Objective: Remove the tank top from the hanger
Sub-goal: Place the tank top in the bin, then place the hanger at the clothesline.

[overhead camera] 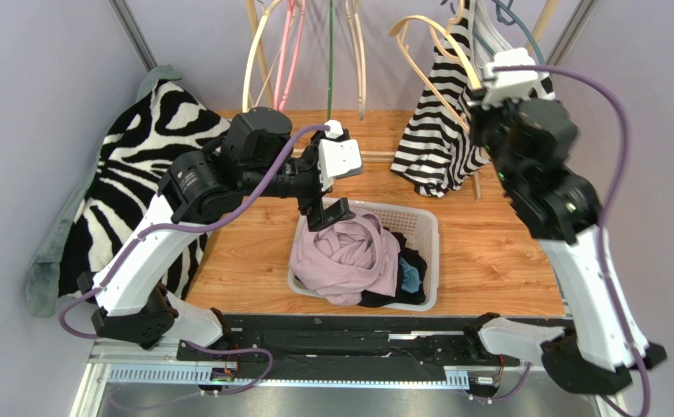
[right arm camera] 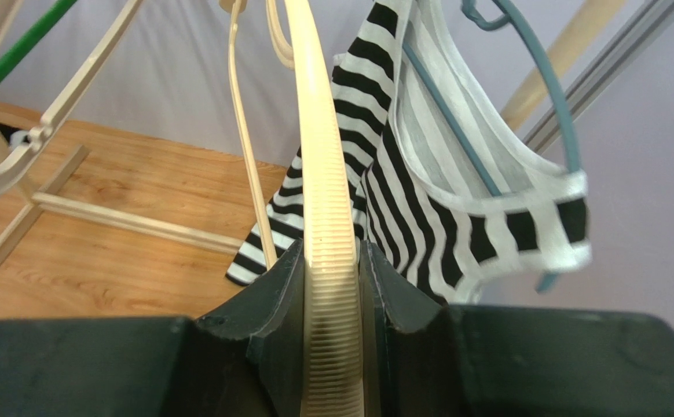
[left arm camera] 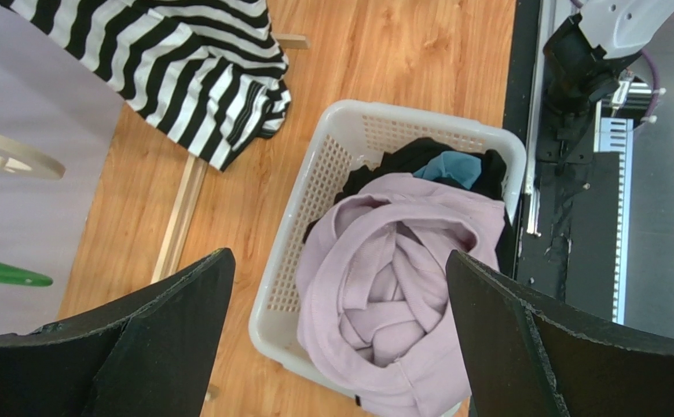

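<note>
Tank top (overhead camera: 436, 143), black-and-white striped, hangs just beyond the right gripper (right arm camera: 332, 261), whose fingers are clenched on the ribbed arm of a cream hanger (right arm camera: 319, 148). One strap loops over a blue-grey hanger (right arm camera: 551, 95), but I cannot tell whether the cream one carries it too, as both hooks are cut off at the top edge and from above the right arm (overhead camera: 558, 200) hides the garment's right side. Left gripper (left arm camera: 339, 261) is spread wide, holding nothing, directly above a white basket (left arm camera: 314, 191) with a lilac garment (left arm camera: 384, 295).
</note>
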